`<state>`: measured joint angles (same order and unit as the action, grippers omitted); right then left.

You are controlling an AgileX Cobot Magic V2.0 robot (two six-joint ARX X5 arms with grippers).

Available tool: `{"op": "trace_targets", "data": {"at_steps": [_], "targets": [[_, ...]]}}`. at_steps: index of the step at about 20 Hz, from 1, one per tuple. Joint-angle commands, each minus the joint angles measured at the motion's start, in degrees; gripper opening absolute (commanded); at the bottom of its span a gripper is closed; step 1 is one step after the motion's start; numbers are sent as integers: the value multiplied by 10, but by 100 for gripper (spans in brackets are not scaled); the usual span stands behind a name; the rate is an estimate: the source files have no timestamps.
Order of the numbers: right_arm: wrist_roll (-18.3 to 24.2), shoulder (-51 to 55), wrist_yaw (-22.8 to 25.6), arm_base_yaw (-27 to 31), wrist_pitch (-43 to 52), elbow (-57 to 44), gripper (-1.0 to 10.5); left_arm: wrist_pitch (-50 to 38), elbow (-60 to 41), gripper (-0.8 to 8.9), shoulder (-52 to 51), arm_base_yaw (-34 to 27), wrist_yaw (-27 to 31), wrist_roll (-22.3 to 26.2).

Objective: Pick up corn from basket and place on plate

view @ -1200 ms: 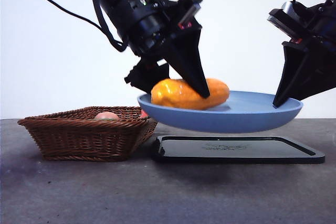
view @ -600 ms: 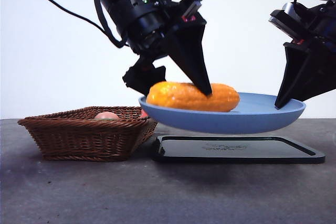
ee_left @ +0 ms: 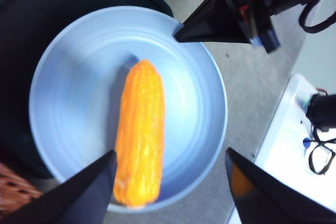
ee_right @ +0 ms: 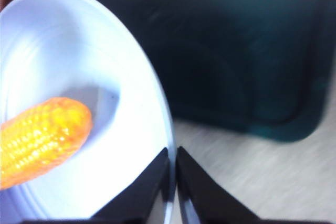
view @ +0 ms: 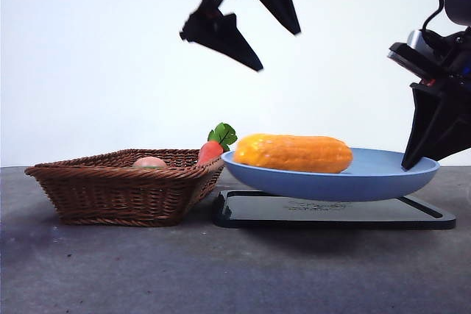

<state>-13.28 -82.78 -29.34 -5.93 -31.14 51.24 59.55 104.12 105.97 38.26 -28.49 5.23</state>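
The yellow-orange corn (view: 294, 154) lies lengthwise in the light-blue plate (view: 383, 182), with nothing holding it. My left gripper (view: 277, 49) hangs open well above the corn. In the left wrist view its jaws stand wide apart over the corn (ee_left: 139, 140) and the plate (ee_left: 73, 77). My right gripper (view: 408, 163) is shut on the plate's right rim, and the right wrist view shows both jaws pinching that rim (ee_right: 172, 153) beside the corn (ee_right: 42, 135). The plate sits low over a black tray; whether it touches it is unclear. The wicker basket (view: 121, 193) stands to the left.
A flat black tray (view: 412, 215) lies under the plate. A red-orange carrot (view: 211, 151) with green leaves leans at the basket's right end, and a small peach-coloured item (view: 149, 161) lies inside it. The right gripper (ee_left: 210, 24) also shows in the left wrist view.
My left gripper let go of the corn and rose high above the plate. The corn now lies flat in the plate, which shifted slightly right and lower.
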Motion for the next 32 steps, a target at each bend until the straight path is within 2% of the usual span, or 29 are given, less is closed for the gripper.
{"op": "trace_targets", "data": {"at_steps": [1, 8, 15, 19, 23, 24, 29, 32], "targets": [[12, -32, -5, 13, 10, 38, 1, 14, 41, 339, 11, -5, -2, 8], [20, -172, -5, 36, 6, 168, 1, 44, 98, 339, 11, -19, -2, 9], [25, -259, -7, 36, 12, 208, 1, 52, 100, 338, 11, -19, -2, 10], [33, -261, -7, 35, 9, 208, 8, 51, 100, 338, 11, -23, -2, 10], [33, -260, -7, 35, 6, 209, 209, 52, 100, 338, 11, -26, -2, 12], [33, -256, -7, 35, 4, 209, 227, 52, 100, 338, 11, -27, -2, 12], [43, -205, -1, 47, -42, 209, 227, 52, 100, 338, 11, -32, -2, 12], [64, -140, 23, 48, -89, 209, 227, 53, 100, 338, 11, -35, -2, 12]]}}
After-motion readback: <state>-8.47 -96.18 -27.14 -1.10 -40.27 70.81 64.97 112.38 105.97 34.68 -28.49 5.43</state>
